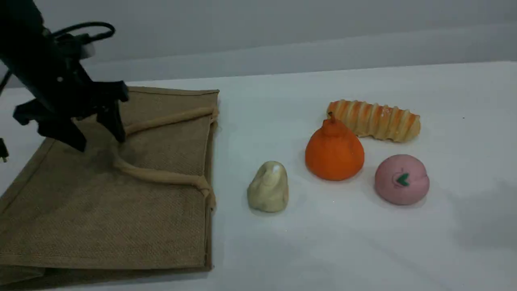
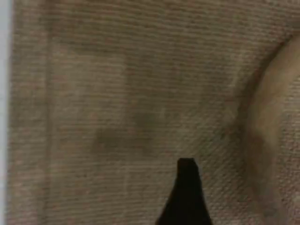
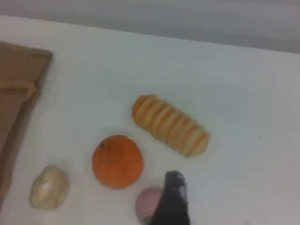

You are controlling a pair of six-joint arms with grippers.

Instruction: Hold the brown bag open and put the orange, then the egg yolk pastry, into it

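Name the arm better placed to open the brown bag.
Left. The left gripper hangs open over the brown bag, at its handles; the right gripper is over by the orange and pink bun.

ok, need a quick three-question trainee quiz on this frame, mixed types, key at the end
1. True or false: the brown bag lies flat, with the orange outside it.
2. Which food lies nearest the bag? A) striped bread B) egg yolk pastry C) pink bun
3. Which pincer is over the bag, and is it open or shut?
Key: 1 true; 2 B; 3 left pincer, open.
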